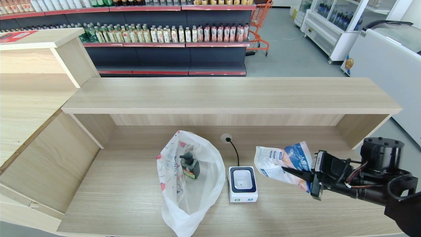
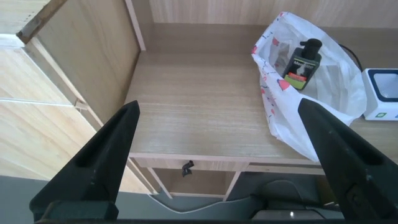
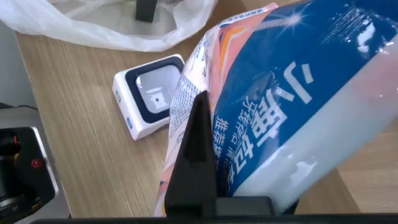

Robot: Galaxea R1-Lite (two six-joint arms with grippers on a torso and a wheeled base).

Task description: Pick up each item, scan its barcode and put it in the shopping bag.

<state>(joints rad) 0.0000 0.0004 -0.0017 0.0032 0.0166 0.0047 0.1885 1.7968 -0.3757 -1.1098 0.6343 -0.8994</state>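
At the lower right of the frame the right arm (image 1: 371,192) is matt black. Its big joint (image 1: 381,151) is a squat cylinder with small screws dotted round its top rim. 1 thick black cable (image 1: 399,187) loops beside it, and thin red, white and black wires (image 1: 351,174) run to the boxy wrist block (image 1: 324,164). The right gripper (image 1: 289,171) has slim, tapering black fingers (image 1: 296,172). The left gripper (image 2: 219,106) shows 2 broad, black, wedge-shaped fingers, smooth and dull.
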